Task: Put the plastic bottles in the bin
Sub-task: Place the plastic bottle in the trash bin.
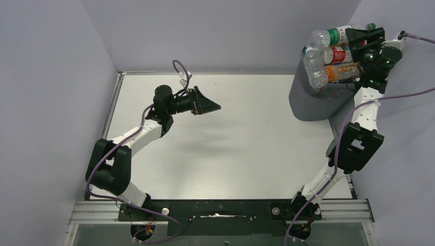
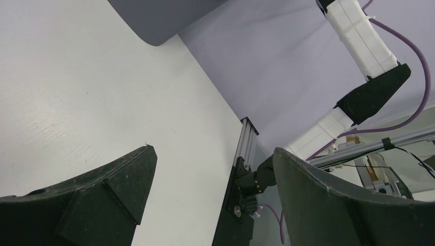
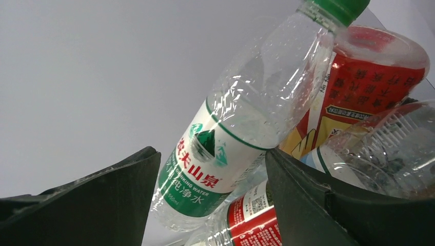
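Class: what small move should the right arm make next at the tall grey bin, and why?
Probably lift the right gripper straight back from the dark grey mesh bin. Its jaws stand open, and the plastic bottles are heaped above its rim; a sideways swing might topple one.

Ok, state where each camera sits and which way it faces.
Top external: above, behind the bases, looking down on the table; left arm and right arm show.
Left wrist: faces past the open left hand toward the right arm and bin.
Right wrist: faces past the open right hand at the green-label bottle.
Shared: top and right wrist both show that bottle atop the bin.
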You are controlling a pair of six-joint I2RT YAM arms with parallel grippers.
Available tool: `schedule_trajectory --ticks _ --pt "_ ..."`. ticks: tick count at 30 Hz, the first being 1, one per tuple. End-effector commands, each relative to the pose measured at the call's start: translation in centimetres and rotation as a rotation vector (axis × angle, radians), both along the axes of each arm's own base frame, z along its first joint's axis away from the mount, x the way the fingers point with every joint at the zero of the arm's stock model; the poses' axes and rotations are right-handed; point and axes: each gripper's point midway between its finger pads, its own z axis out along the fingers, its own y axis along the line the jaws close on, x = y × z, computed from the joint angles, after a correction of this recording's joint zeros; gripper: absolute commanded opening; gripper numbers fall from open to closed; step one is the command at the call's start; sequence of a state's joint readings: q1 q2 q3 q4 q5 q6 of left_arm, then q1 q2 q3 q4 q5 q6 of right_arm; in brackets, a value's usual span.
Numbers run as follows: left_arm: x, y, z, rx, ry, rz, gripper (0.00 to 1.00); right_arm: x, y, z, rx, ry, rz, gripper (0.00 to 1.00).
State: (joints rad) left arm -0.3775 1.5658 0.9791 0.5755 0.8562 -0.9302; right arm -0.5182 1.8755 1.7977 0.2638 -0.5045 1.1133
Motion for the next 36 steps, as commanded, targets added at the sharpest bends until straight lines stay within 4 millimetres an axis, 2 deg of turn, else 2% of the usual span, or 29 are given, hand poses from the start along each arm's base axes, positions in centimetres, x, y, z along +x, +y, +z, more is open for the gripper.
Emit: schedule_trajectory --ticks 1,15,30,33,36 --pt "0.5 -0.4 2.5 -0.019 -0.094 0.004 0.85 -2.3 1.3 4.4 -0.055 -0.11 0.019 0.76" --pt "0.0 -0.5 2.7 -0.018 -0.1 0.006 0.85 -3.9 2.4 5.3 -0.058 -0.128 0.025 0.76" --pt "-0.4 -0.8 3.1 -0.016 -0.108 0.004 0.85 -5.2 3.5 4.7 -0.051 -0.124 0.043 0.77" --pt "-0.5 -0.8 3.2 -0.017 -0.111 0.004 0.85 -5.5 4.2 5.1 -0.059 -0.132 0.059 0.78" --pt "-0.5 -0.7 3.5 -0.016 -0.119 0.006 0.85 -5.8 5.4 5.7 -0.068 -0.142 0.088 0.87"
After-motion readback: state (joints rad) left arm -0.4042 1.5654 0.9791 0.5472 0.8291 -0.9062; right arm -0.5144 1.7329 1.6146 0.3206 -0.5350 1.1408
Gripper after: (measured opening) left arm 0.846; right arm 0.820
